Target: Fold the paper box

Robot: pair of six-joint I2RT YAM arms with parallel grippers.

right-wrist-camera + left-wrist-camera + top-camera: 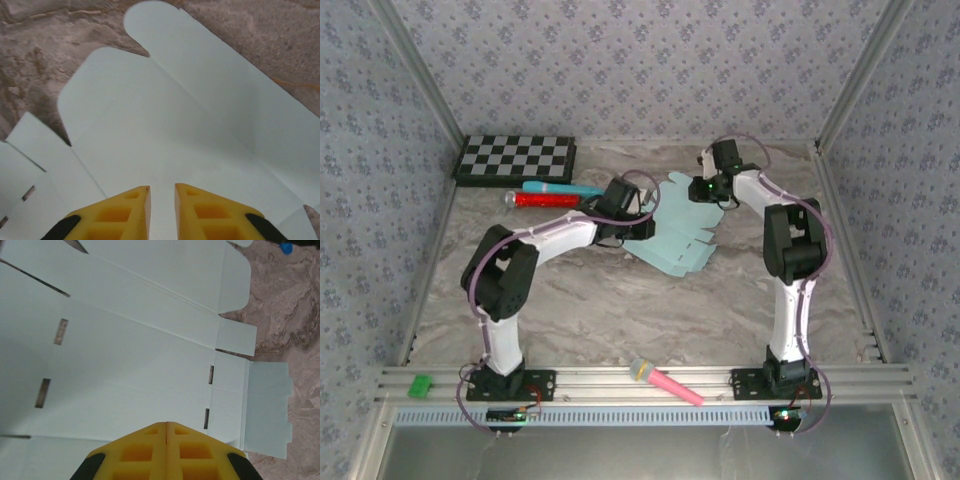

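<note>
Card sheet, pale aqua and flat, the paper box (678, 225) still unfolded, lies on a marble-patterned table (620, 310), towards the back and centre. Its outline is die-cut: rounded flaps, square tabs, narrow slots and faint crease lines on a smooth, matt surface. The left gripper (638, 224) sits at the sheet's left edge. In its wrist view its yellow, grid-moulded fingers (140, 452) are pressed fully together over the card — whether any card is pinched between them cannot be told. The right gripper (700, 193) is at the sheet's far right edge, over two rounded flaps. Its fingers (125, 212) are parted by a narrow gap — card shows through it, and nothing is visibly held.
</note>
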